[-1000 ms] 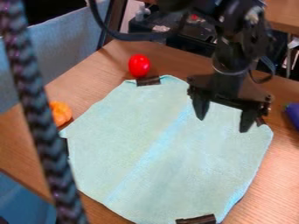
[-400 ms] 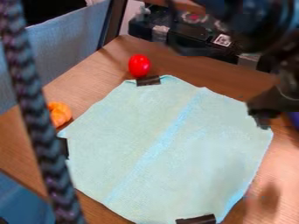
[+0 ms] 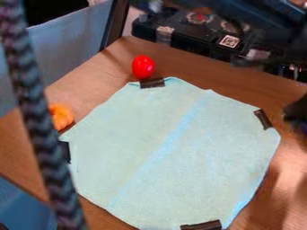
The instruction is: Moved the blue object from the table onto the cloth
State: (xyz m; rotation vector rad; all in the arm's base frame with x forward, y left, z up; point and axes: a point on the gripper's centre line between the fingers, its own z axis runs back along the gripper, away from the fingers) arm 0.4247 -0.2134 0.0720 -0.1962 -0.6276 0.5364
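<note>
A pale blue-green cloth [image 3: 162, 157] lies spread on the wooden table [image 3: 210, 69], with a faint crease running across it from its far edge toward its near left side. Everything else is placed by that cloth. The black gripper [image 3: 297, 110] is to the right of the cloth, beside its upper right corner and cut off by the view's edge; whether it is released, clenched or grasping something cannot be told. The arm [image 3: 258, 27] passes above and beyond the cloth's far right side. The exact place of the blue object cannot be told.

Dark strips of tape sit at the cloth's far edge [image 3: 151, 82], right corner, near edge and left edge. A shiny red round object [image 3: 142, 67] stands just beyond the far strip. Left of the cloth, near its left corner, is a lumpy orange object [image 3: 62, 117], partly hidden behind a thick braided cord [image 3: 39, 121] that slants down past the cloth's left side. Black equipment [image 3: 186, 38] stands beyond the cloth's far side.
</note>
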